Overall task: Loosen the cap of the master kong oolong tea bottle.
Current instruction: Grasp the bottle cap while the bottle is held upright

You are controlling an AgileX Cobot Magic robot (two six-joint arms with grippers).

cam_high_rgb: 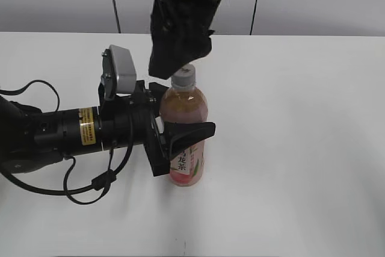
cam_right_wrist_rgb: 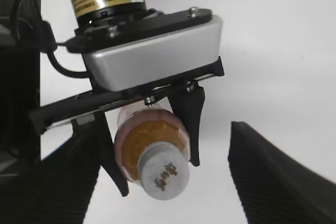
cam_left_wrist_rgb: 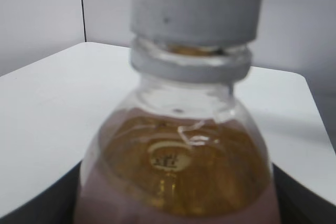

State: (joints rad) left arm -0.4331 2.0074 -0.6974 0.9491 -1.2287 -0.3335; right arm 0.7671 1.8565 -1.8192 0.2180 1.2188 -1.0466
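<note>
Master kong oolong tea bottle [cam_high_rgb: 185, 126] upright on white table [cam_high_rgb: 301, 148], cap [cam_high_rgb: 184, 75] up; clamped by left gripper [cam_high_rgb: 180, 139]; right gripper [cam_high_rgb: 177, 58] above cap, fingers spread.

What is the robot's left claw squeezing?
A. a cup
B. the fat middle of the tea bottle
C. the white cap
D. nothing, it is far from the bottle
B: the left claw has its black fingers on both sides of the bottle body, below the white cap, which nothing is gripping yet.
</note>
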